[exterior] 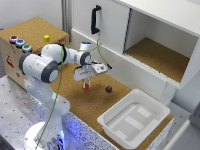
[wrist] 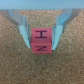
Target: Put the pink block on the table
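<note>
Jaws point(wrist: 42, 40) clamp pink block point(wrist: 41, 41) just above table point(wrist: 15, 65).

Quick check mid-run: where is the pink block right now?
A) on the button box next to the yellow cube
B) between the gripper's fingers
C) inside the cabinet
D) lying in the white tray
B: the wrist view shows the pink block between the two fingers of the gripper, over the cork table.
</note>
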